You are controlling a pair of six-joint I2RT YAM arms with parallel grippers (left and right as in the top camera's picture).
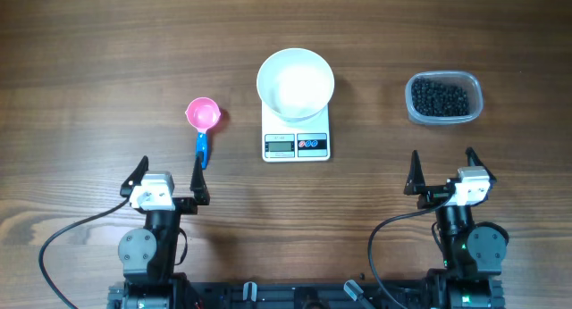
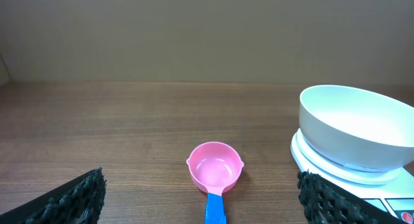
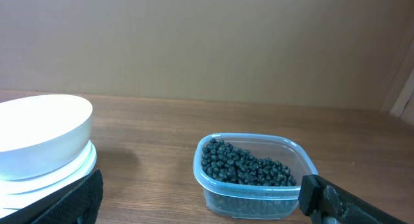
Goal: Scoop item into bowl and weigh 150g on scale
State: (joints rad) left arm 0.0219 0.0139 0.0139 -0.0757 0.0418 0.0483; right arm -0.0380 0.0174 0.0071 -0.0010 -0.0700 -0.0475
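- Bowl [image 1: 296, 82]: white, upright, seated on scale [image 1: 296, 146] at centre of tabletop [image 1: 89, 59].
- Scale: display and buttons face arms; reading not legible.
- Beans [image 1: 440, 96]: black pile inside clear tub [image 1: 414, 112], right of scale, well apart from it.
- Scoop [image 1: 203, 115]: pink cup, blue handle, lying on tabletop left of scale, handle end pointing toward left arm.
- Left jaws: spread wide, released, grasping nothing; near scoop handle end.
- Right jaws: spread wide, released, grasping nothing; short of tub.

A wooden table [image 1: 89, 59] carries three things. The scale [image 1: 296, 141] sits mid-table, a pink scoop [image 1: 203, 121] at its 9 o'clock, a clear tub [image 1: 444, 121] at its 3 o'clock.
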